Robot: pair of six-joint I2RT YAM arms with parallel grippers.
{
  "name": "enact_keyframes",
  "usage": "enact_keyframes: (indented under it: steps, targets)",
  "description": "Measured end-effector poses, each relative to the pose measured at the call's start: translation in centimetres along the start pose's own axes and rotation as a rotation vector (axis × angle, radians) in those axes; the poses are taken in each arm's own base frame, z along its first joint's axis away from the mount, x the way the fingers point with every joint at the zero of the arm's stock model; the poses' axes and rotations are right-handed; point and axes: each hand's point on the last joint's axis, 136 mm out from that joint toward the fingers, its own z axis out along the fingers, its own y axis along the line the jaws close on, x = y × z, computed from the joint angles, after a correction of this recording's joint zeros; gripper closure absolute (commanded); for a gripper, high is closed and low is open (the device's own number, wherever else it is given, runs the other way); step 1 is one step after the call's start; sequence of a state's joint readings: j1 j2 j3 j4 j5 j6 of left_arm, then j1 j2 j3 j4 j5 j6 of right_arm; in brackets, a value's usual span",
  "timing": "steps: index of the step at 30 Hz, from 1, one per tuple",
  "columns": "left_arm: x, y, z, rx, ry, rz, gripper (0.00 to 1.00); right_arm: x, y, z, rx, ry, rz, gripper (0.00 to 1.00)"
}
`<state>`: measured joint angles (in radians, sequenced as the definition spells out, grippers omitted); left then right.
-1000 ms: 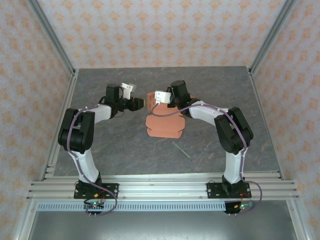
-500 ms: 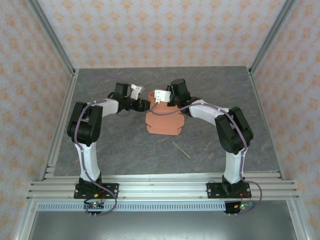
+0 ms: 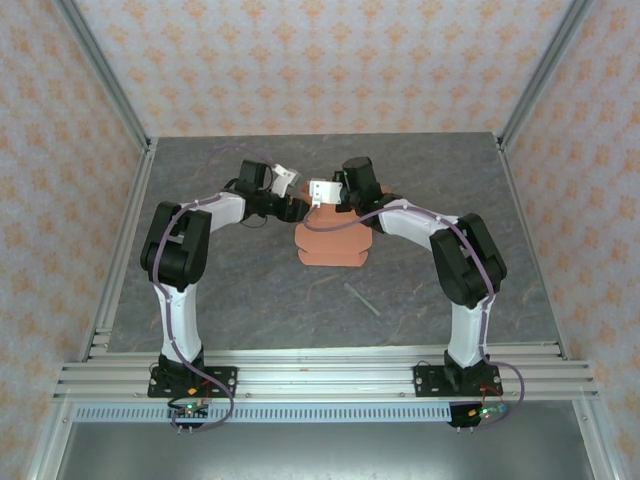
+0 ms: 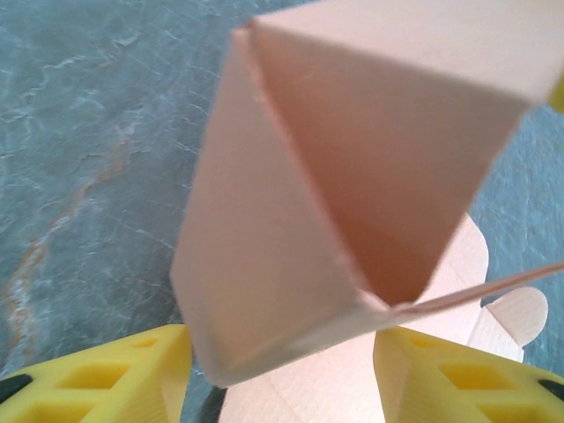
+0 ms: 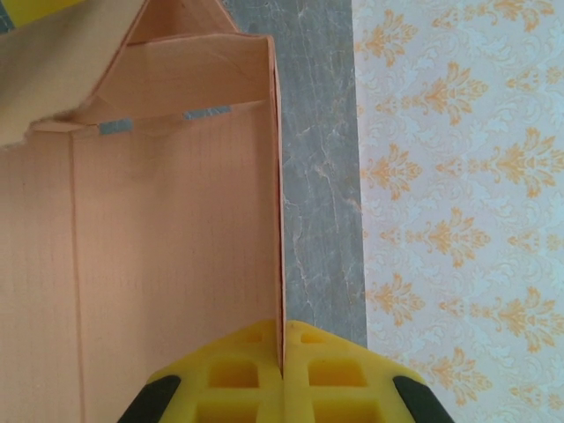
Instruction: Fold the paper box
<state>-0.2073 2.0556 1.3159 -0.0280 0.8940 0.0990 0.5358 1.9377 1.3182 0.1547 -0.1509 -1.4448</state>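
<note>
My right claw [image 5: 284, 366] is clenched on a raised wall of the paper box [image 3: 331, 243], which lies central on the worktop [image 3: 230, 300]. My left claw [image 4: 282, 374] is released, its fingers straddling a folded corner.

The grey marbled table [image 3: 230, 290] bears the paper box [image 3: 332, 243], its flaps flat just beside the right gripper [image 3: 320, 203]. A thin stick [image 3: 363, 299] (greenish) lies well apart from that gripper.

A thin greenish stick [image 3: 362, 299] lies right of centre on the grey marbled table [image 3: 240, 290], between patterned walls [image 3: 330, 60].
</note>
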Motion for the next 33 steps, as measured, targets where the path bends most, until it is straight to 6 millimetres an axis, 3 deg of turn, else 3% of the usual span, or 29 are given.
enact_keyframes:
  steps: [10, 18, 23, 29, 33]
  targets:
    - [-0.1, -0.2, 0.0, 0.001, 0.014, 0.034, 0.45, 0.2, 0.1, 0.1, -0.012, 0.000, 0.002, 1.00]
    - [0.0, -0.4, 0.0, 0.017, 0.008, 0.054, 0.31, 0.2, 0.3, 0.1, -0.024, -0.001, 0.003, 1.00]
    - [1.4, 0.1, -0.2, 0.011, 0.026, 0.020, 0.25, 0.2, 0.3, 0.1, -0.024, -0.001, 0.003, 1.00]
    - [2.2, 0.7, -2.3, -0.008, 0.005, -0.037, 0.22, 0.2, 0.2, 0.1, -0.023, -0.001, 0.003, 1.00]
    - [1.6, 0.8, -3.8, -0.015, -0.045, -0.065, 0.27, 0.2, 0.2, 0.1, -0.026, 0.000, 0.003, 1.00]
